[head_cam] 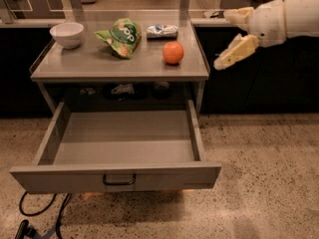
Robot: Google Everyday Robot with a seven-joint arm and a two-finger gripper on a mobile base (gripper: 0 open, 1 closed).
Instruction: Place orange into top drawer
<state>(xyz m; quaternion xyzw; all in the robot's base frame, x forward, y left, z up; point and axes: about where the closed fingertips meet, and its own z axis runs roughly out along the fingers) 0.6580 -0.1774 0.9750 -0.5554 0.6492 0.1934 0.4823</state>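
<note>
Gripper [222, 40] fingers spread, empty, higher than the table [89, 66] top. Orange [173, 52] sits near, to its left. Top drawer [114, 176] is below-left, pulled open.

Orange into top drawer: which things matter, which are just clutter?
Job: orange on the tabletop; top drawer, pulled open; gripper, open, in air right of the orange.
Lying about: white bowl; green snack bag; small wrapped packet.

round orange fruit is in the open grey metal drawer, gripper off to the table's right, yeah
No: the camera view shows the round orange fruit on the grey tabletop, not in the open grey metal drawer. The gripper is right of the tabletop.
</note>
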